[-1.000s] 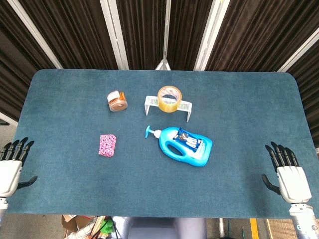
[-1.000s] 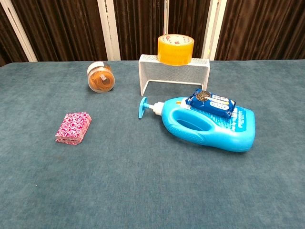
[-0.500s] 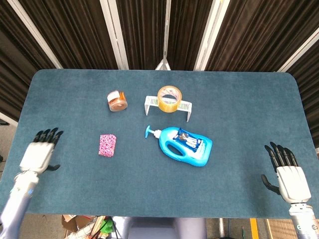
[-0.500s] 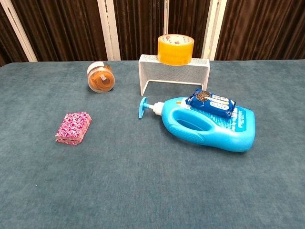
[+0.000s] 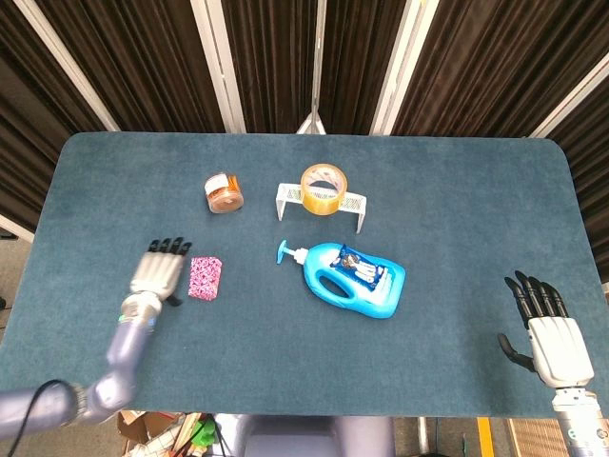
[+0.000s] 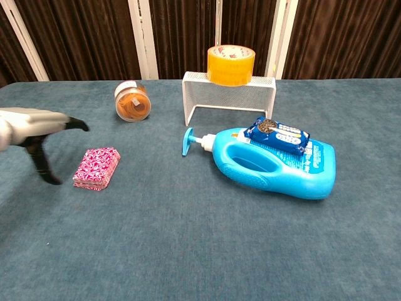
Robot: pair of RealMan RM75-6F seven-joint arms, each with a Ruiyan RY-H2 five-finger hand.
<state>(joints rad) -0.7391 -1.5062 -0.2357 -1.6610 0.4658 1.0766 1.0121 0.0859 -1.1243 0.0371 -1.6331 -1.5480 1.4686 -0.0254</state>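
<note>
My left hand (image 5: pixel 160 269) (image 6: pixel 34 128) is open down at the table just left of a small pink patterned box (image 5: pixel 205 277) (image 6: pixel 96 167), fingers straight and thumb hanging down, not touching it. At the table's near right edge my right hand (image 5: pixel 547 333) hovers open, fingers spread, holding nothing; the chest view does not show it. A blue pump bottle (image 5: pixel 352 278) (image 6: pixel 276 166) lies on its side mid-table with a small blue packet (image 5: pixel 364 267) (image 6: pixel 277 134) on top.
A white wire rack (image 5: pixel 322 204) (image 6: pixel 229 89) stands at the back with a roll of yellow tape (image 5: pixel 324 186) (image 6: pixel 231 64) on it. A jar of orange bands (image 5: pixel 225 191) (image 6: pixel 132 101) lies to its left on the teal table (image 5: pixel 457 219).
My left hand has swept from the table's near left edge rightward to beside the pink box and now shows in the chest view. The right hand has stayed still.
</note>
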